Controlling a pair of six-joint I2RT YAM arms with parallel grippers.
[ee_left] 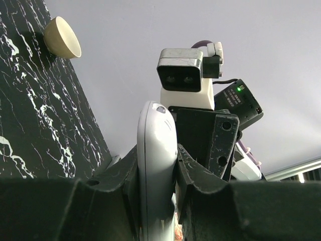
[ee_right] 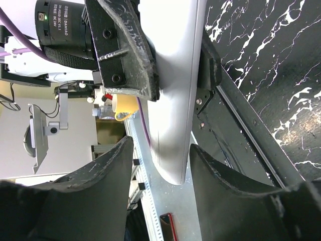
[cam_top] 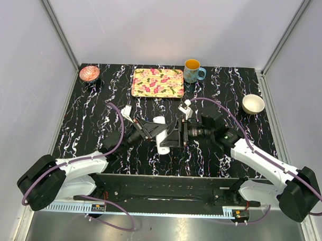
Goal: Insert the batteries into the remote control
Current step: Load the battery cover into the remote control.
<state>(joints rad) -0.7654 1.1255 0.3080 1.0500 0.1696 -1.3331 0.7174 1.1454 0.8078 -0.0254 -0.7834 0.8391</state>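
The white remote control (cam_top: pixel 161 135) is held off the black marbled table at its middle. My left gripper (cam_top: pixel 152 132) is shut on it; in the left wrist view the remote (ee_left: pixel 155 165) stands clamped between the two black fingers (ee_left: pixel 200 175). My right gripper (cam_top: pixel 179 134) faces it from the right. In the right wrist view its jaws are open on either side of the remote's rounded end (ee_right: pixel 175 100), with a gap on each side, the gripper (ee_right: pixel 160 145) not touching. No batteries show in any view.
At the back of the table stand a floral tray (cam_top: pixel 157 82), a teal mug (cam_top: pixel 192 70) and a pink bowl (cam_top: pixel 89 73). A white bowl (cam_top: pixel 253 104) sits at the right, also in the left wrist view (ee_left: pixel 61 37).
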